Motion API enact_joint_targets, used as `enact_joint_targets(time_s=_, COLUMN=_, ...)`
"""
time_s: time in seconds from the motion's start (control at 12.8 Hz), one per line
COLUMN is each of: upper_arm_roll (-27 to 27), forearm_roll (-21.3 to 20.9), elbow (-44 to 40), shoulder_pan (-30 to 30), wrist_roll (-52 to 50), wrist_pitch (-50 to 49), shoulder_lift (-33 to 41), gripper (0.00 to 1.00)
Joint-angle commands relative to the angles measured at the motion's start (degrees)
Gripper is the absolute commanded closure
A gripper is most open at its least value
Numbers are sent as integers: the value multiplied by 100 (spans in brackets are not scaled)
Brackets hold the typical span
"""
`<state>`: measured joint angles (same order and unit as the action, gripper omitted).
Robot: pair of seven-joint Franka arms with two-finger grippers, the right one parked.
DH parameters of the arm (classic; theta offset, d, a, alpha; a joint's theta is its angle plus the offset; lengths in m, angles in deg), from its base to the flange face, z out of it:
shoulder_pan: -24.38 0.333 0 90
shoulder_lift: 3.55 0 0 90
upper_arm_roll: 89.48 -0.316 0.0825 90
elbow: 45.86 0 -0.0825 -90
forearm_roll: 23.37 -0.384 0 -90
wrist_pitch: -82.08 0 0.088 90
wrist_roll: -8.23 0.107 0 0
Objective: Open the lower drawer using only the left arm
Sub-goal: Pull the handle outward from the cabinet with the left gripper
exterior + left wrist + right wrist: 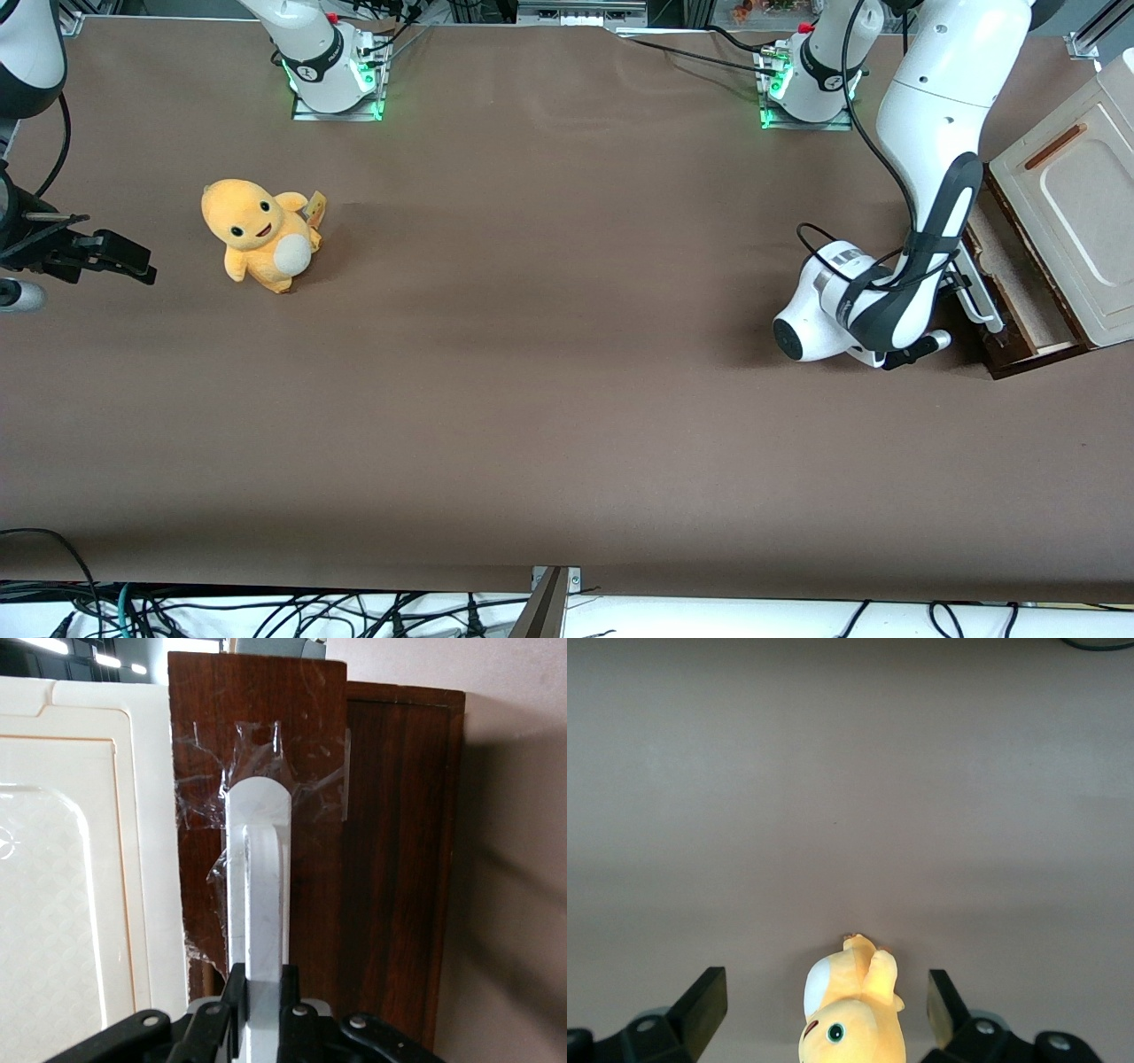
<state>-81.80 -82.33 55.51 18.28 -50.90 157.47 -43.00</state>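
Observation:
The lower drawer [1012, 270] stands partly pulled out of its cabinet at the working arm's end of the table, pale wood showing inside it. Its dark brown front [310, 753] carries a white bar handle [259, 886], with clear tape stuck around the handle's end. The left arm [930, 133] reaches down in front of the drawer. Its black gripper [263, 979] is shut on the handle, one finger pressed against each side of the bar. In the front view the arm's wrist covers most of the gripper [964, 285] next to the handle [982, 301].
A cream panel [1076, 195] with an orange-brown slot lies above the drawer on the cabinet and shows beside the drawer front [62, 859]. A yellow plush toy [257, 232] sits on the brown table toward the parked arm's end.

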Motion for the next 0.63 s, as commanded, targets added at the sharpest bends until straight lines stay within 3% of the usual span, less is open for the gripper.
enact_joint_targets(time_s=0.0, upper_arm_roll=181, forearm_roll=455, elbow=-153, shoulder_pan=-93, wrist_roll=-90, wrist_pitch=-341, shoulder_lift=43, gripper=94)
enact_joint_targets(time_s=0.55, upper_arm_roll=269, forearm_roll=570, elbow=-311, shoulder_pan=-93, wrist_roll=-98, wrist_pitch=-499, shoulder_lift=43, gripper=94)
